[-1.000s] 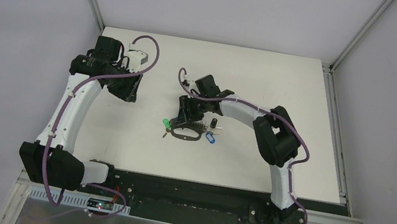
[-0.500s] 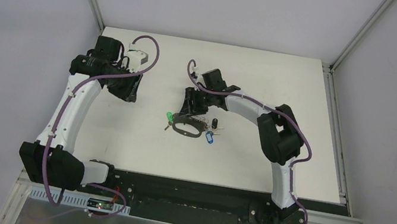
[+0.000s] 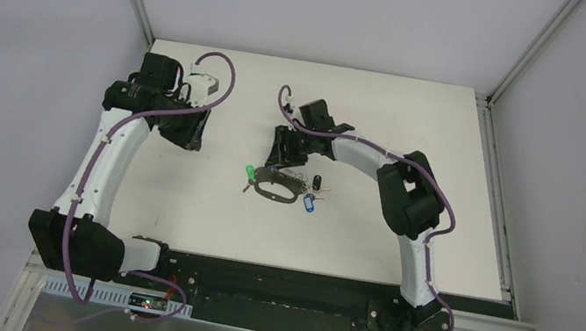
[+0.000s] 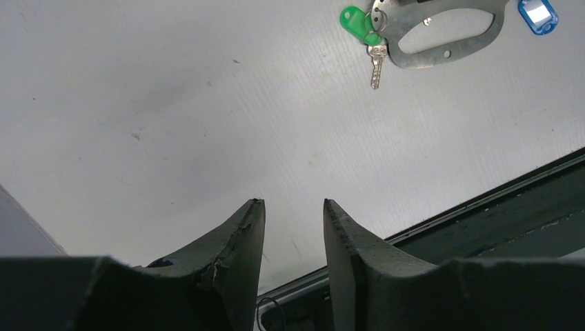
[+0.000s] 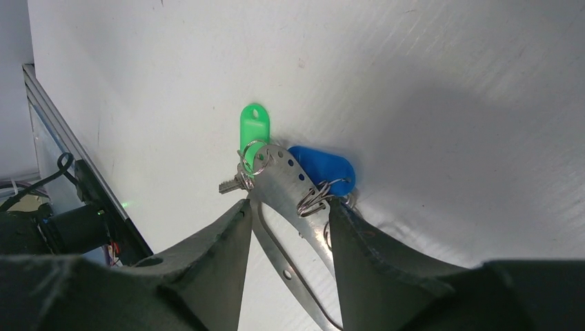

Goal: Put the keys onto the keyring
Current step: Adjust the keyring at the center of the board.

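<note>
From above, you see a white table (image 3: 451,155) enclosed by grey panels on the left, right and far sides. A black strip (image 3: 272,276) runs along its near edge, where both arm bases sit. The keyring (image 3: 276,191), a pale grey metal oval loop, lies near the table's middle, well away from every edge, with open tabletop to its right and beyond it. The right gripper (image 3: 277,161) hangs directly over the loop's far side. The left gripper (image 3: 188,133) sits well apart, near the table's left edge and close to the wall. The green key (image 3: 248,174) touches the loop's left end, the blue key (image 3: 310,205) lies at its right end, and a small black tag (image 3: 316,180) sits just beyond. The right wrist view adds what the overhead cannot: the fingers (image 5: 227,241) stand apart on either side of the loop's two bands, though you cannot tell whether they press on it. Small wire rings (image 5: 314,196) sit at the loop's holes beside both coloured heads. In the left wrist view its jaws are parted with nothing between them, and the near edge runs close by.
</note>
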